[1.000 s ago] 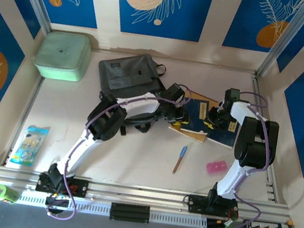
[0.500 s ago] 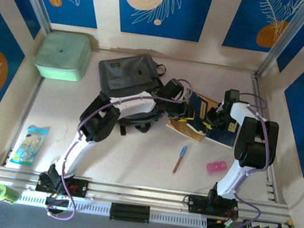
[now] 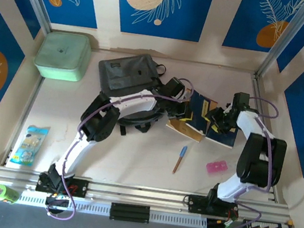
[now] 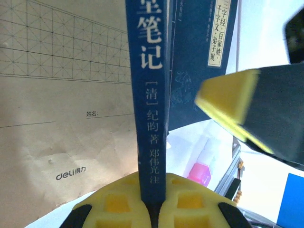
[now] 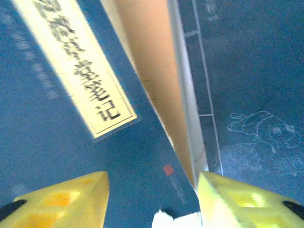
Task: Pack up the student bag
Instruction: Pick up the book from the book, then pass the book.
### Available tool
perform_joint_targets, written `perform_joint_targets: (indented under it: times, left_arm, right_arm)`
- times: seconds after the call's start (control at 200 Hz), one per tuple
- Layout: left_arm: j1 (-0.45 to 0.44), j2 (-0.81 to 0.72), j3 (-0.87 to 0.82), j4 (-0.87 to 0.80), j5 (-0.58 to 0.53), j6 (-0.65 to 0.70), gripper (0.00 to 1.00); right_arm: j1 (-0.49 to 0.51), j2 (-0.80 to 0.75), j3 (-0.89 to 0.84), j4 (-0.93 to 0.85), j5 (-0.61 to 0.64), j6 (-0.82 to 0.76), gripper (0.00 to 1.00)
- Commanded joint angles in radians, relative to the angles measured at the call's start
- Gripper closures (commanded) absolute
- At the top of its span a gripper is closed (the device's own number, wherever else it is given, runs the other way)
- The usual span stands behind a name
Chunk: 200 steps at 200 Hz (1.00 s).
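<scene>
My left hand (image 4: 152, 202) is clamped on the spine of the blue book (image 4: 149, 95), holding it on edge over the tan exercise book (image 4: 61, 118). A second blue book (image 4: 199, 52) lies just beyond. My right hand (image 5: 152, 194) has its fingers spread wide on either side of the blue cover's far edge, and as far as I can judge it is not pinching it.

I read this step as getting the one book free to carry to the bag. A spine-only grip lets the book swing, so I would lift slowly. I would either have the right hand steady the free edge or pull it clear before swinging left.

The student bag (image 3: 128, 71) lies flat on the far part of the table (image 3: 133, 157), just left of the books. Its long axis runs roughly front to back, with the near end tilted a little to the right. The pocket face is up and a strap loop sticks out at the far right corner. I cannot tell whether its mouth is open, so I would check that first, then feed the book in along that axis.
</scene>
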Motion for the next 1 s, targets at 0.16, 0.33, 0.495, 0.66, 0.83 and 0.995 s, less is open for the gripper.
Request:
perform_joint_targets:
  times: [0.16, 0.33, 0.495, 0.66, 0.83, 0.995]
  left_arm:
    - [0.118, -0.318, -0.190, 0.146, -0.036, -0.015, 1.00]
    - [0.208, -0.486, -0.433, 0.364, -0.057, -0.150, 1.00]
    - [0.262, -0.616, -0.639, 0.556, -0.130, -0.274, 1.00]
    - [0.270, -0.680, -0.756, 0.685, -0.201, -0.369, 1.00]
    - [0.270, -0.689, -0.814, 0.803, -0.224, -0.443, 1.00]
    - [0.268, -0.689, -0.821, 0.833, -0.224, -0.476, 1.00]
  right_arm:
    - [-0.011, -0.192, -0.132, 0.304, -0.360, 0.224, 0.28]
    - [0.056, -0.204, -0.210, 0.599, -0.494, 0.436, 0.19]
    - [0.189, -0.180, -0.237, 0.880, -0.502, 0.693, 0.14]
    - [0.343, -0.119, -0.193, 1.021, -0.422, 0.840, 0.12]
    - [0.459, -0.057, -0.161, 1.051, -0.284, 0.856, 0.12]
    - [0.507, 0.034, -0.130, 1.206, -0.240, 0.926, 0.13]
